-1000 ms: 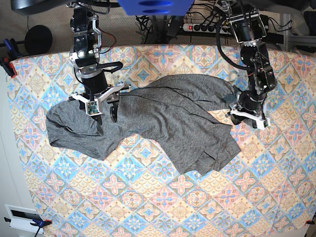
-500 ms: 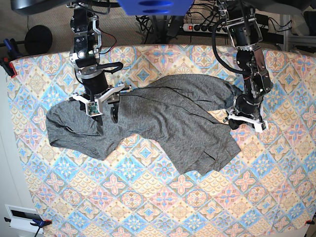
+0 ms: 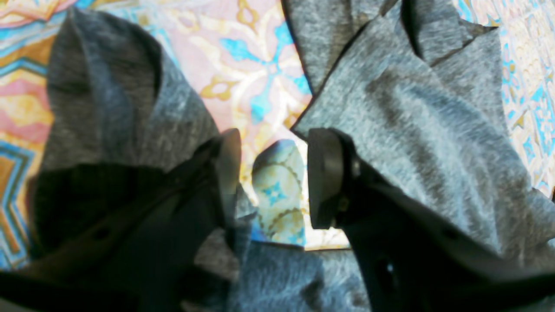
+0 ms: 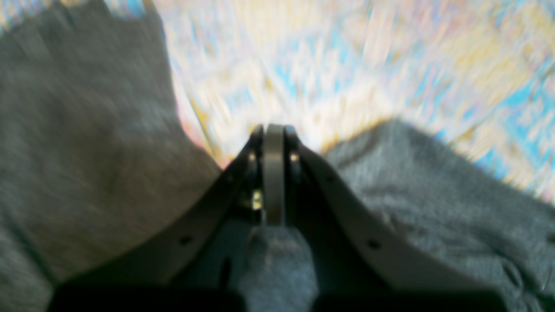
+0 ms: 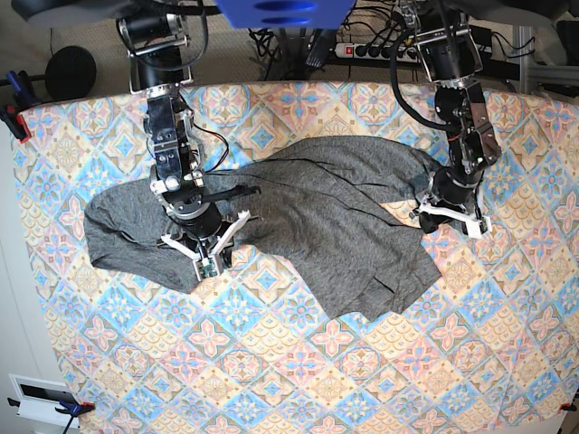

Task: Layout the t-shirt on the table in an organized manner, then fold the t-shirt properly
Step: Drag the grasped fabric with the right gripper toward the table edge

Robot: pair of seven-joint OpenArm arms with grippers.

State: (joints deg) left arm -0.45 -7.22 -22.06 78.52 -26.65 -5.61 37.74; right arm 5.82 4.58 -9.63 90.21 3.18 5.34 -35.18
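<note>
The dark grey t-shirt [image 5: 317, 208] lies crumpled across the middle of the patterned table [image 5: 298, 362]. My right gripper [image 5: 210, 264] is at the shirt's near edge on its left part. In the blurred right wrist view it [image 4: 274, 130] is shut, pads pressed together, and a ridge of t-shirt [image 4: 273, 264] bunches between the finger bases. My left gripper [image 5: 450, 221] hangs over the shirt's right end. In the left wrist view it [image 3: 274, 177] stands open over bare table [image 3: 260, 78], with t-shirt [image 3: 433, 130] folds on both sides of its fingers.
A power strip [image 5: 371, 50] and cables lie behind the table's far edge. A dark round object [image 5: 71, 70] sits at the back left. A black clamp [image 5: 14, 117] with a red tip grips the left edge, and a white box [image 5: 41, 398] is at the front left corner.
My right arm has swung from the shirt's upper left down to its near edge, and its jaws have gone from open to shut. The left gripper barely shifted and stays open.
</note>
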